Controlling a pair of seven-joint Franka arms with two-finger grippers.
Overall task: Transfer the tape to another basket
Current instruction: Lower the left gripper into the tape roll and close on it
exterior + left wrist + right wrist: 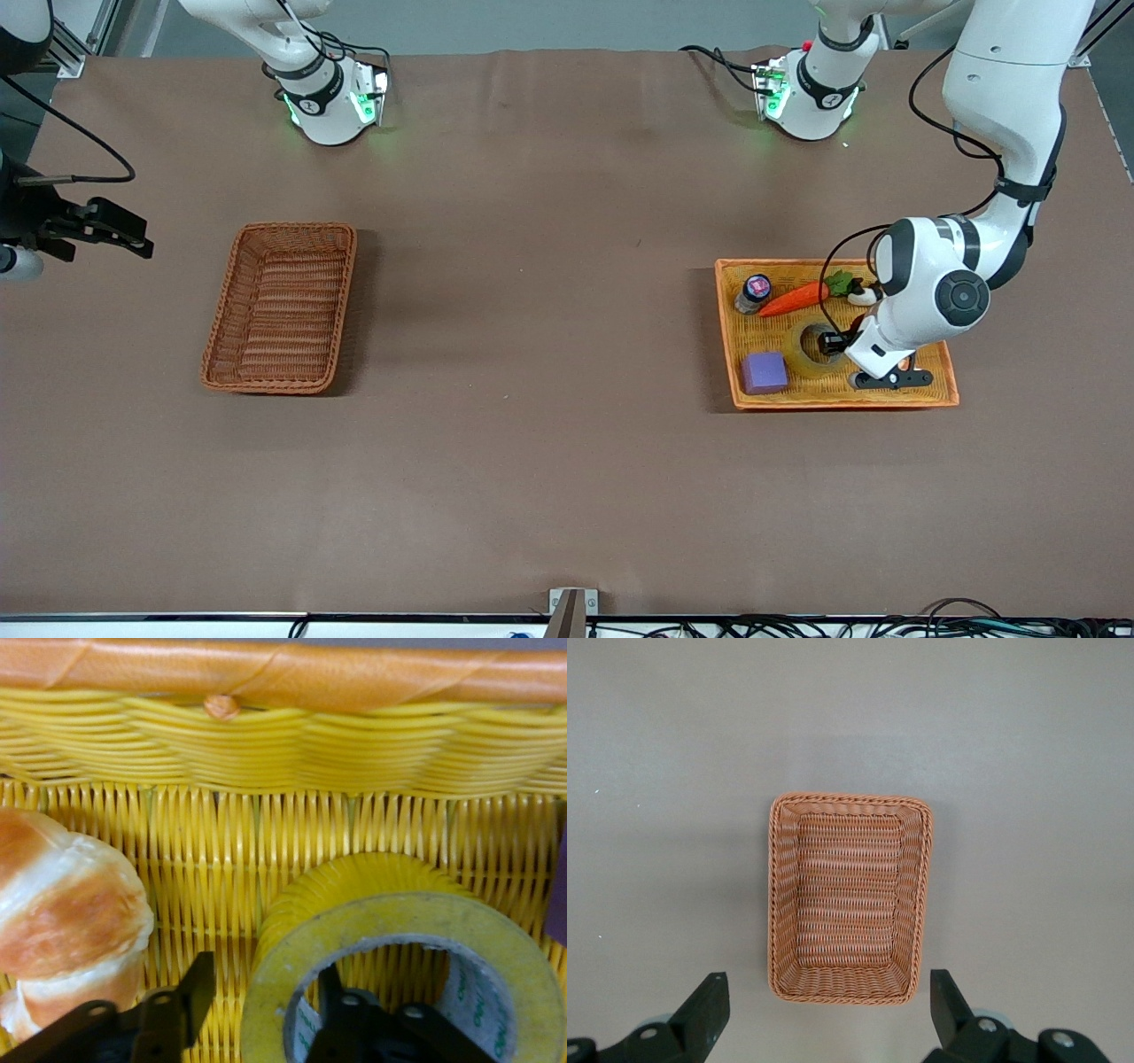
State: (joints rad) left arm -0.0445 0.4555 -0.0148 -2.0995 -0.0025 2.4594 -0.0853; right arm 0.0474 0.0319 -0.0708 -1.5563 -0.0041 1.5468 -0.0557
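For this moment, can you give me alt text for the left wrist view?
The left end effector straddles the wall of the tape, one finger inside the roll's core and one outside it. The tape lies flat in the yellow woven basket, with a bread roll beside it.

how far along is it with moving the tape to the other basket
Done: the left gripper has reached into the orange-yellow woven basket and straddles the wall of the yellowish ring of packing tape, one finger inside the core. In hand: closing on it. Left: lifting and carrying it to the reddish-brown wicker basket, which holds nothing. The right gripper waits, open.
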